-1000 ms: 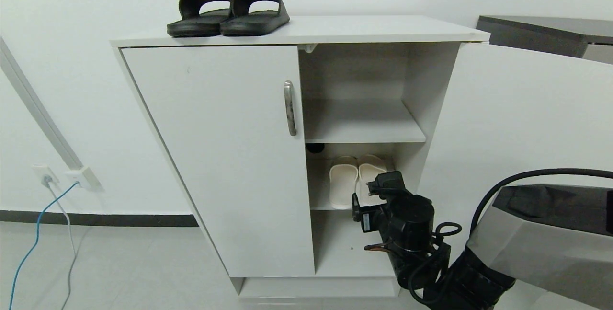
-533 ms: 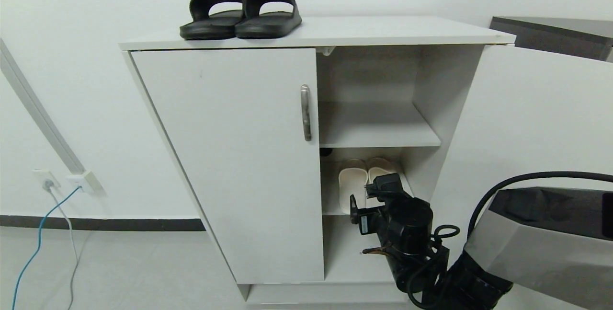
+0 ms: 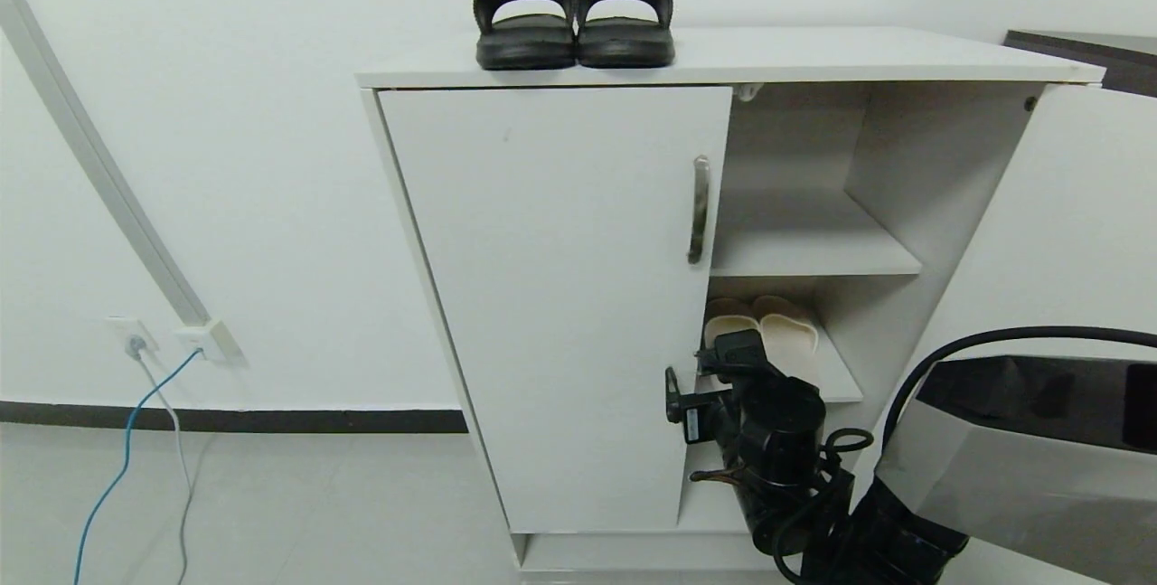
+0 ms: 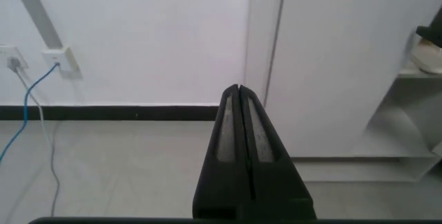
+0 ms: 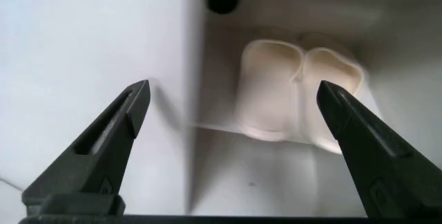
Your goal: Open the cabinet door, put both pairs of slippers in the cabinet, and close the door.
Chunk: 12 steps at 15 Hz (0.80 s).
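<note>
You will find no text, number or sign here that can be read. A small pale sticker (image 3: 689,423) sits on the black wrist of the right arm (image 3: 777,440), in the lower middle of the head view. Its print is too small to make out.

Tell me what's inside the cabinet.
A pair of white slippers sits on the lower shelf of the cabinet. The closed left door hides the left half, and the right gripper covers part of the bottom compartment.
</note>
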### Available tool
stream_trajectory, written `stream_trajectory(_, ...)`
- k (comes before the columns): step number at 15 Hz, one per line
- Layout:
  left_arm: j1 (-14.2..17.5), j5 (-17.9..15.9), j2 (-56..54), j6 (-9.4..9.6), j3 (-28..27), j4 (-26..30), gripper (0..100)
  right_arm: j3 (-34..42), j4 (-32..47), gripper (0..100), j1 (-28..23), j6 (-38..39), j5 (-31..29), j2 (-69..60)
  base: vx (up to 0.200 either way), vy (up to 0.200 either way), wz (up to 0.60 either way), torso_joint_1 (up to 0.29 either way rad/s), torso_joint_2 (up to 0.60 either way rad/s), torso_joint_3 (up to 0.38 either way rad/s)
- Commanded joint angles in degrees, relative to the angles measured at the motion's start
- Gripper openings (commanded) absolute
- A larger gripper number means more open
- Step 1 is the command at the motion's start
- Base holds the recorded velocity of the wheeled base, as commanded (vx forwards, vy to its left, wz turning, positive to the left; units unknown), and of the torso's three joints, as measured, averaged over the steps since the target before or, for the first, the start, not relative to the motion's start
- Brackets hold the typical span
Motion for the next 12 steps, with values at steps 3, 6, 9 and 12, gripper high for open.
stream_trajectory(3, 0.01, 0.01, 0.09, -0.03, 0.01, 0.00, 0, 0.48, -0.13, 100, 0.03, -0.06, 0.02, -0.22, 0.000, 0.200, 0.00, 0.001, 0.00, 0.006)
stream_trajectory(6, 0.01, 0.19, 0.09, -0.03, 0.01, -0.09, 0, 0.65, -2.23, 100, -0.14, -0.15, 0.10, -0.22, 0.000, 0.133, 0.00, 0.010, 0.00, 0.003)
stream_trajectory(9, 0.01, 0.10, 0.09, -0.03, 0.01, -0.09, 0, 1.71, -3.99, 100, -0.23, -1.82, 0.54, -0.31, 0.000, 0.000, 0.00, 0.000, 0.00, 0.000)
stream_trajectory(12, 0.01, 0.10, 0.09, -0.03, 0.01, -0.09, 0, 2.23, -2.32, 100, -0.14, -1.82, 2.30, -1.27, 0.000, 0.000, 0.00, 0.000, 0.00, 0.000)
